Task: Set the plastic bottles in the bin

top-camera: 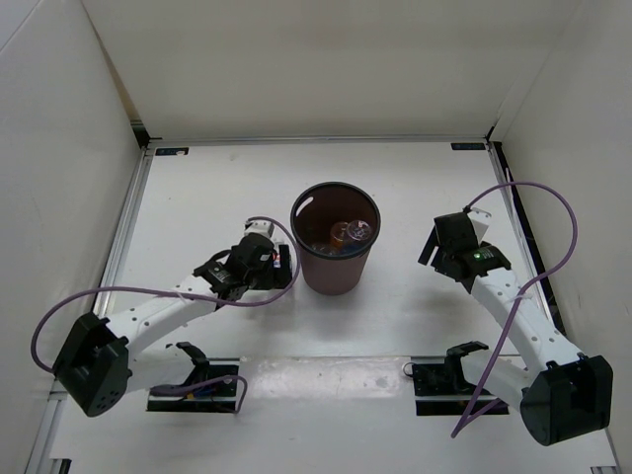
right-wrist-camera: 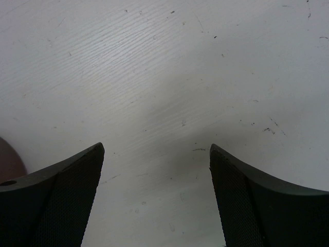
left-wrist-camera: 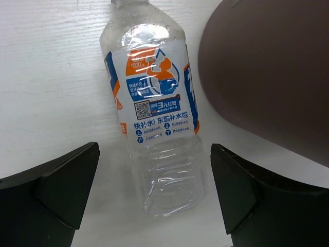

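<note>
Plastic bottle (left-wrist-camera: 157, 113), clear with a blue, white and orange label: lying flat on the white table (left-wrist-camera: 51, 77), framed between the spread fingers of the left gripper (left-wrist-camera: 154, 172). Jaws wide apart, gripping nothing, with bare table showing between each fingertip and the bottle's sides. Fingertips level with the unlabelled lower body, at the bottom of the left wrist view. Label facing up, neck end pointing to the top of the frame and cut off there.

Just to the right, filling the upper right of that view: the maroon wall of the bin (left-wrist-camera: 267, 77). Near the bottle, seemingly with a strip of table between.

Judged as the pick-up step: poised for the grasp, not yet closed. Next move calls for:
- settling lower if needed and closing across the bottle's width;
- squeezing gently, since thin empty plastic is likely to buckle or slip;
- lifting above the black rim, carrying over the mouth, then letting go.

Right gripper (right-wrist-camera: 157, 154): also parted and empty, over bare table, with only a sliver of maroon at the lower left edge of its view. In the top view, right of the bin and well apart from it.

Bin contents, from the top view: upright at centre frame, mouth open. Inside, an orange bottle (top-camera: 341, 234) and a clear bottle (top-camera: 359, 233) close beside it. Cannot tell whether these touch, or whether more lies beneath.
</note>
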